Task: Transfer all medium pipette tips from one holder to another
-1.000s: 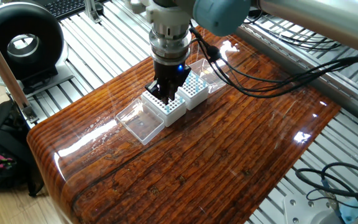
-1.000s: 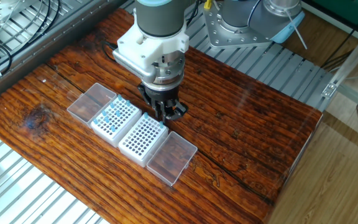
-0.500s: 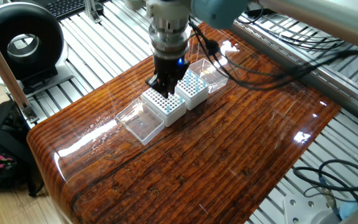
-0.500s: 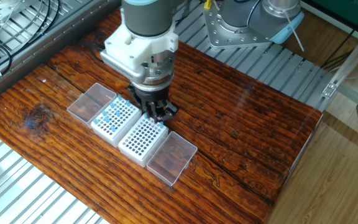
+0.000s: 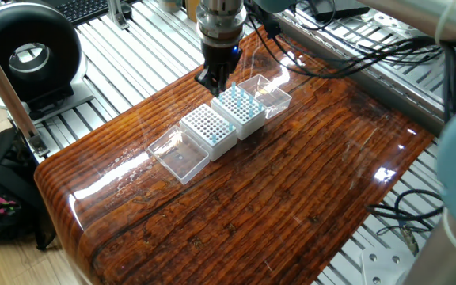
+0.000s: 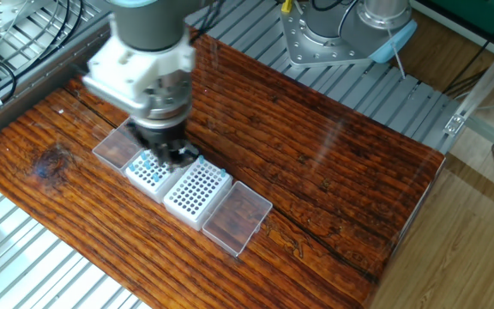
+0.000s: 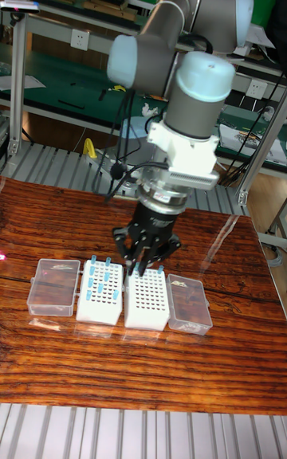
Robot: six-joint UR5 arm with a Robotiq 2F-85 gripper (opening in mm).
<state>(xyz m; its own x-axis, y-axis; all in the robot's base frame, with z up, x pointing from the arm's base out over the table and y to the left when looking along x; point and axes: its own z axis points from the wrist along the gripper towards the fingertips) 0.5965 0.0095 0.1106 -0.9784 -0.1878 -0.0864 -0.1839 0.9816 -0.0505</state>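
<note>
— Tall fixed view first: where is your hand?

— My gripper (image 7: 142, 265) hangs low over the seam between the two white racks on the wooden table (image 7: 239, 363). In the other fixed view it (image 6: 163, 157) sits over the rack with tips (image 6: 150, 168), blurred.

— Clenched or released?

— I cannot tell. The fingers (image 7: 131, 261) point down and look close together, but the tips of them are too dark and small, and I can't make out anything between them.

— Where are the medium pipette tips (image 7: 102, 271)?

— Standing upright in the rack with tips (image 7: 100, 293), scattered over its grid, light blue; in one fixed view they (image 5: 239, 101) crowd the top of that rack (image 5: 241, 113). A few more stand along one edge of the second rack (image 7: 147, 300), the edge nearest the table's right side in the other fixed view (image 6: 221, 175).

— And around those?

— The second rack (image 6: 195, 192) touches the first, side by side, mostly bare holes. A clear lid (image 7: 54, 287) lies at the outer end of the rack with tips, and another clear lid (image 7: 188, 304) at the outer end of the second rack, all four in one row across the middle of the table in the tall view.
</note>
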